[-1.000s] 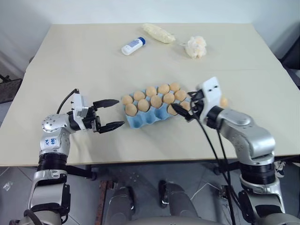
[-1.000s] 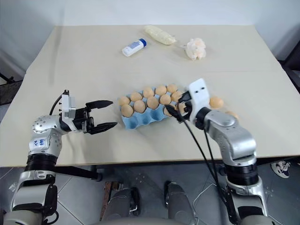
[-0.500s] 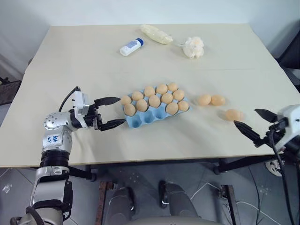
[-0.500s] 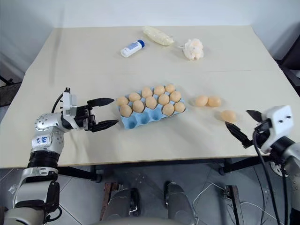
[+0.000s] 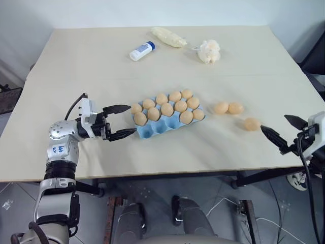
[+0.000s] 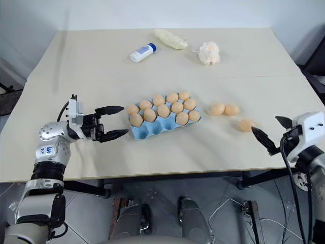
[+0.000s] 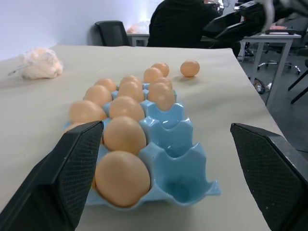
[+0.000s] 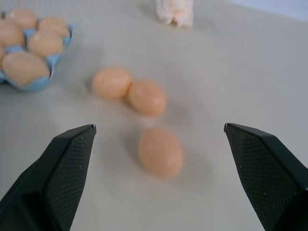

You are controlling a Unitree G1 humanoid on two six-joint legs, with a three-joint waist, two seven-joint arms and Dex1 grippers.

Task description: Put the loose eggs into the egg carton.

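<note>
Very little writing to report here. The one bit of lettering is a small white sticker [image 5: 57, 150] on the left arm's elbow housing, carrying a few blue handwritten marks, too small and smeared to read as words or digits. The same sticker turns up in the right eye view, and it is no clearer there. The white bottle [image 5: 142, 50] lying at the far side of the tabletop [image 5: 81, 76] has a pale printed label on its side, yet nothing on it can be made out. The blue egg carton [image 7: 180, 159], seen close from the left wrist, carries no print on the moulded cups that face the camera.
</note>
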